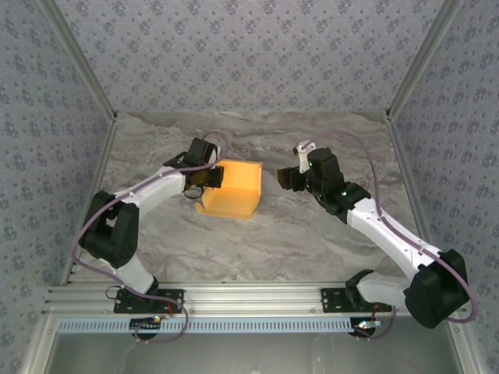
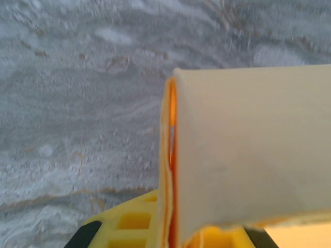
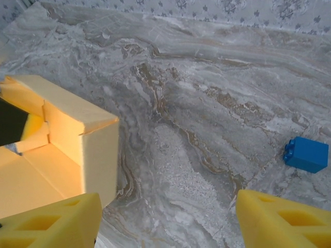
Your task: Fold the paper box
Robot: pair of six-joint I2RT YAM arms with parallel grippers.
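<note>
- The left claw (image 1: 209,178) is clamping the left wall of the paper box (image 1: 234,189), which is sitting on the bench (image 1: 312,241).
- The right claw (image 1: 283,178) is hovering with its fingers apart, just right of the box.

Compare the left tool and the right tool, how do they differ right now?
The left tool is shut on a side wall of the yellow-orange card paper box, while the right tool holds nothing. The left tool's fingers pinch the card; the right tool's fingers stand wide apart above the marble table. The left tool touches the box; the right tool sits beside it, apart. Both have yellow fingers.
</note>
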